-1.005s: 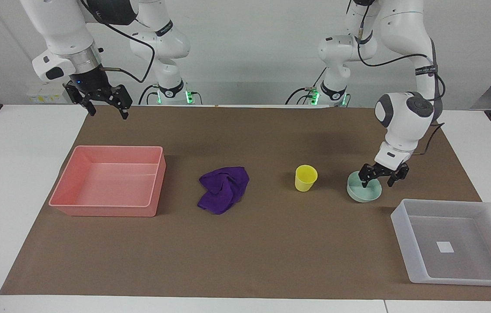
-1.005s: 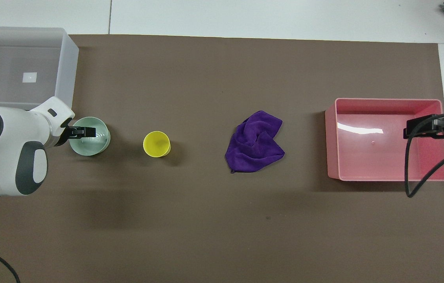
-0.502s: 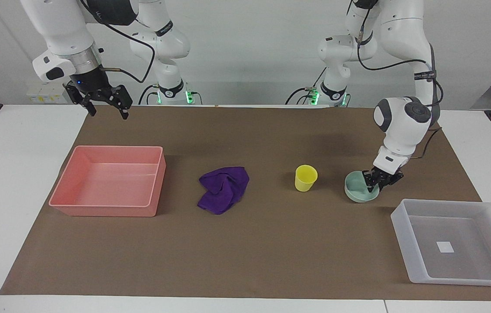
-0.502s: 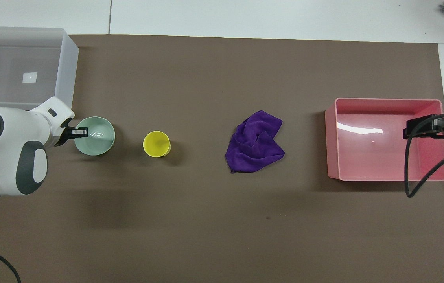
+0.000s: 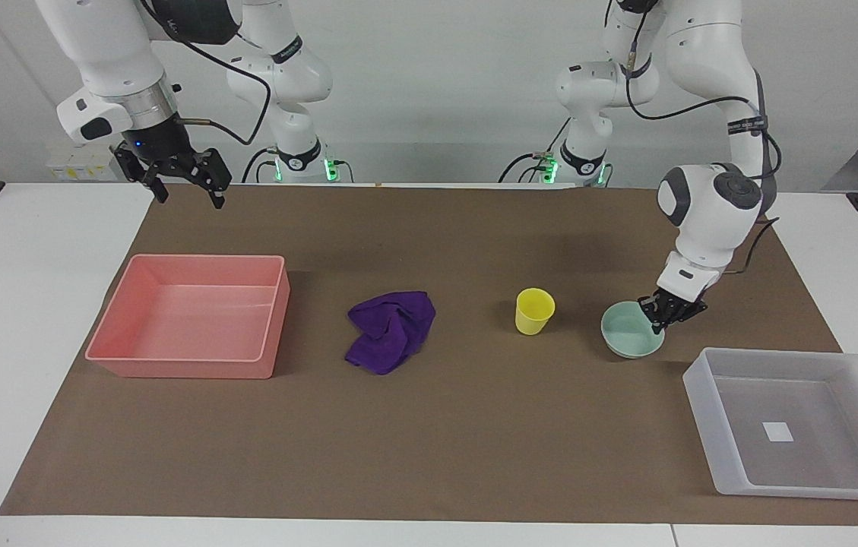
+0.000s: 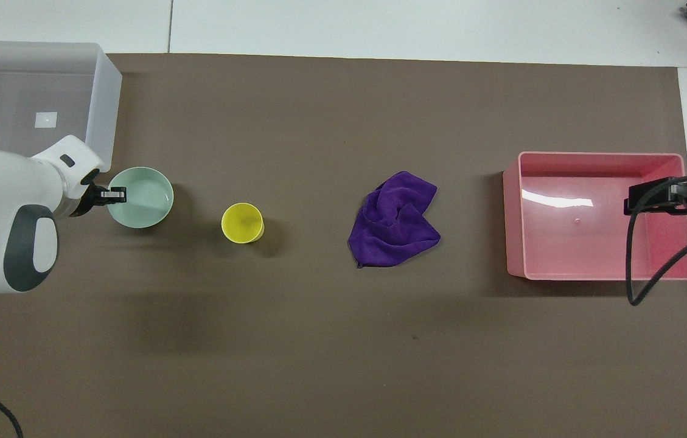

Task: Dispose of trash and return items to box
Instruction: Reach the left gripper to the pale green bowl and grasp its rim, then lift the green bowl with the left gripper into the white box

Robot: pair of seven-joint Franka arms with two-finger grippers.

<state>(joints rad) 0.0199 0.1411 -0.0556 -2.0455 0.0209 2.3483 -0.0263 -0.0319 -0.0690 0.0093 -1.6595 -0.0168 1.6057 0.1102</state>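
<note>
The mint-green bowl sits near the left arm's end of the mat, next to the box. My left gripper is shut on the bowl's rim at the side toward that end. The yellow cup stands upright beside the bowl, and the purple cloth lies crumpled mid-mat. The translucent box is farther from the robots than the bowl, with nothing in it. My right gripper waits open in the air by the pink bin.
A pink rectangular bin with nothing in it stands toward the right arm's end of the brown mat. A black cable hangs from the right arm over the bin's corner.
My left gripper went from open around the bowl's rim to shut on it. The bowl has since shifted slightly toward the box. The right arm has stayed still.
</note>
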